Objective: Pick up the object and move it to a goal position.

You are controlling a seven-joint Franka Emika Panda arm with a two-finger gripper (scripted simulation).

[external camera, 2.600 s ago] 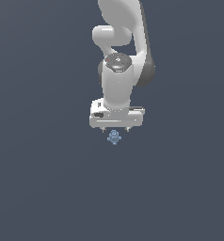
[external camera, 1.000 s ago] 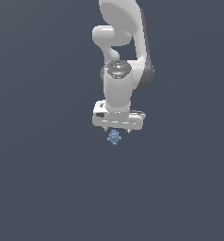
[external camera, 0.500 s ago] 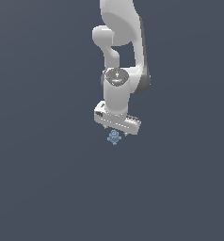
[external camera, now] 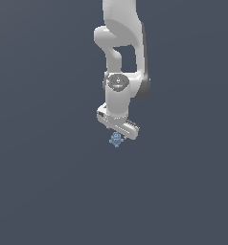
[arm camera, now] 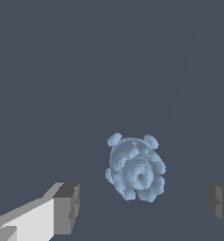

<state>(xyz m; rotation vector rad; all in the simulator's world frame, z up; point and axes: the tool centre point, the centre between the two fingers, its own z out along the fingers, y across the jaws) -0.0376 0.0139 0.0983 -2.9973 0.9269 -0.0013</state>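
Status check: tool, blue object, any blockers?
Tool open, above the object, fingers wide apart. Light-blue knobbly object between them, untouched, not yet grasped. Nothing else in view near it.

No readable text, labels or numbers anywhere.

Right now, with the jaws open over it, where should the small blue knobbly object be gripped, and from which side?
Probably from straight above, closing across the rounded middle body of the blue knobbly object. It lies free on the bare floor, between the open fingers, ringed with small lobes. Flat pads would likely hold the body better than the lobe tips.
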